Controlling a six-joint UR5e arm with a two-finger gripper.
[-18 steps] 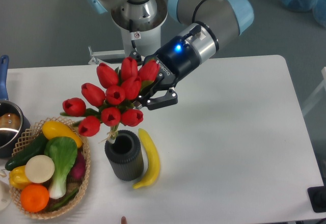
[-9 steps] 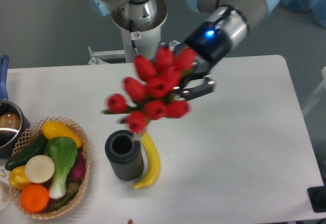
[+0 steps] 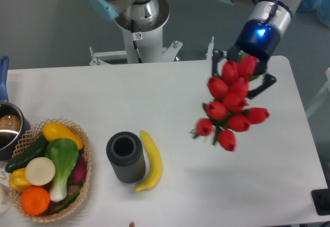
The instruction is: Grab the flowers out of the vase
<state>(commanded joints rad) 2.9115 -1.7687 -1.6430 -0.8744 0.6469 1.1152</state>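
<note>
The white surface [image 3: 216,185] carries a ribbed dark cylindrical vase [image 3: 125,157], a yellow banana [image 3: 150,160] beside it, a woven wicker basket [image 3: 85,178] and a metal pot [image 3: 9,129].

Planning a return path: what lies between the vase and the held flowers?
Only the banana beside the vase; beyond it, bare table up to the flowers.

small warning sticker [image 3: 136,35] on the robot base column, possibly a symbol, wording too small to read
</note>
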